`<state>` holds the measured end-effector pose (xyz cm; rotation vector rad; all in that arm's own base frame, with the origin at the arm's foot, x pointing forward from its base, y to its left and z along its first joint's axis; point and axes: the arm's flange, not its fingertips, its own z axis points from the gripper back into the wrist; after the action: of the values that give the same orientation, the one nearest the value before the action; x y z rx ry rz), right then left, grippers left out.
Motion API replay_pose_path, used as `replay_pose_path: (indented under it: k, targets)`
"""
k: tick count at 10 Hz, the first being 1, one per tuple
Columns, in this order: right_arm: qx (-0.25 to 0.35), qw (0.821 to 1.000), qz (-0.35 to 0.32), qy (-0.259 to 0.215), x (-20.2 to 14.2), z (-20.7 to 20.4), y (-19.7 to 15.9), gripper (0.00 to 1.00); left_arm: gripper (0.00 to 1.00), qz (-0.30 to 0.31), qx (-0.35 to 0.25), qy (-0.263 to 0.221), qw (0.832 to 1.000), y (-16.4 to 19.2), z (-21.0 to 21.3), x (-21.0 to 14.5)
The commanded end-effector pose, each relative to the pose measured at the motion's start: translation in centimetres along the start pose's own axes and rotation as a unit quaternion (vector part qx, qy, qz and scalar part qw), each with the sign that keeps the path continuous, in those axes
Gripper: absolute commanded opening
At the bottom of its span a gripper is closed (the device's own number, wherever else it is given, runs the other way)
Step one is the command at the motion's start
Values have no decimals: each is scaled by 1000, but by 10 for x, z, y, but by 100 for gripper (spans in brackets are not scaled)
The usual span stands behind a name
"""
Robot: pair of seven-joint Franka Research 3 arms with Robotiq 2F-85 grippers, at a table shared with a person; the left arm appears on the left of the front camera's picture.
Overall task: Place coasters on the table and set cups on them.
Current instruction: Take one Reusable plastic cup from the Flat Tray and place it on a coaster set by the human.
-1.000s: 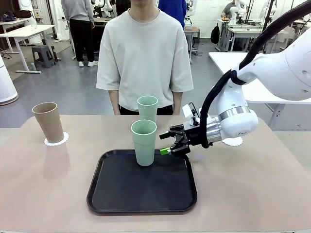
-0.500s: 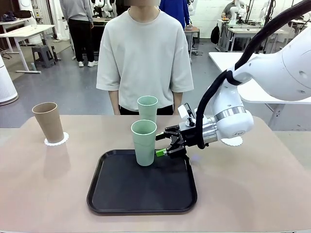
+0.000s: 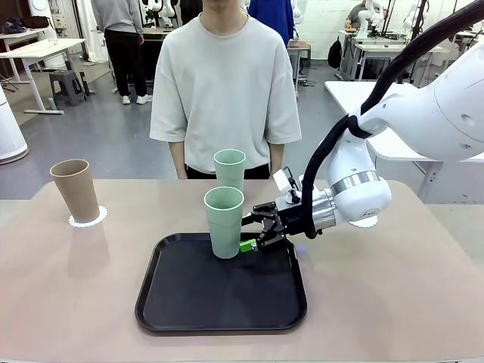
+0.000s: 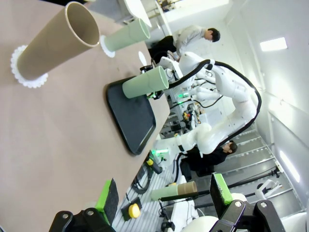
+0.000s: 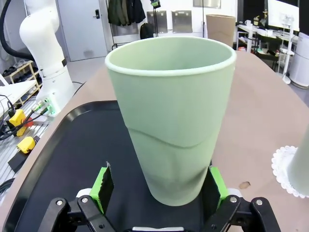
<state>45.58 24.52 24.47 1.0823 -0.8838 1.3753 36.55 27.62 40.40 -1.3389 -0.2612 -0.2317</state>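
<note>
Mint-green tapered matte cup (image 5: 171, 118) stood upright on the black rounded-square tray (image 3: 221, 295), at its far edge, and I had the right pincer (image 3: 254, 231) straddling its lower body. From the right wrist camera the green pads (image 5: 102, 183) sat apart on either side of the cup near its base, seemingly just off the wall, so I judged the grip not yet made. To do this well I reckoned I should close gently and evenly, low on the taper, then lift straight up before travelling, since a tall light tumbler would tip easily if one pad touched first. The left pincer (image 4: 164, 200) hung open, holding nothing, above the left part of the beige worktop (image 3: 68, 295). Farther off, at the worktop's left, the tan-brown tumbler (image 3: 76, 190) stood on a white lacy paper coaster (image 3: 88, 219). The second mint cup (image 3: 230, 170) stood nearer the person, a coaster under it visible from the left wrist camera. Another scalloped coaster (image 3: 364, 221) peeked out behind the right arm, likely the spot for this cup.
</note>
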Motion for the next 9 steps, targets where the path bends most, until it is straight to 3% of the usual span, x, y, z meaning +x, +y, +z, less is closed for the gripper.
replay_pose_path:
  k: [1,9]
  targets:
    - [14,1000,17,-4,-1,-8,6,100,100,-1,1,-2,1000,-2,0,-1]
    - [0,1000,18,3,-3,-17,0,100,100,-1,1,-2,1000,-2,0,-1]
